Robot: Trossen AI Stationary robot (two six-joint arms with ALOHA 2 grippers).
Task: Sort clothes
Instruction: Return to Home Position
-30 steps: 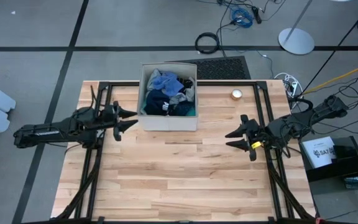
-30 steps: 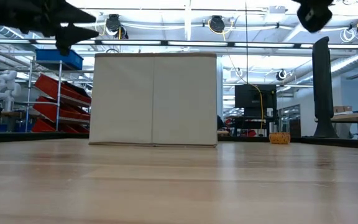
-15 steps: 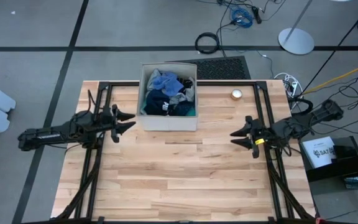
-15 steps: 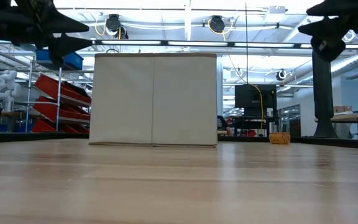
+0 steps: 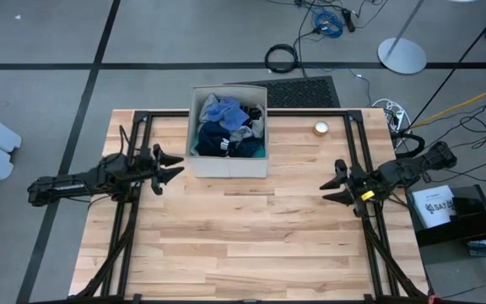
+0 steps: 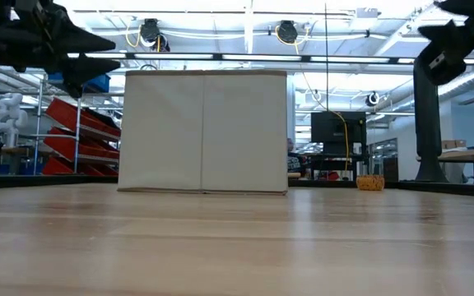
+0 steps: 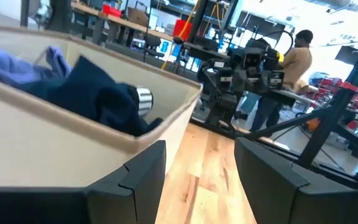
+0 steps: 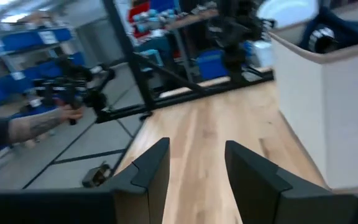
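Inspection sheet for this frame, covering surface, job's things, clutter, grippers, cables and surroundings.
Surface: wood table, nothing spilled seen.
Job's things: clothes all in the box, far middle.
Clutter: small round object right of box.
Grippers: left gripper open, empty, left of box; right gripper open, empty, near right edge.
Cables: coil on floor beyond table.
Surroundings: person at a bench; red bins.
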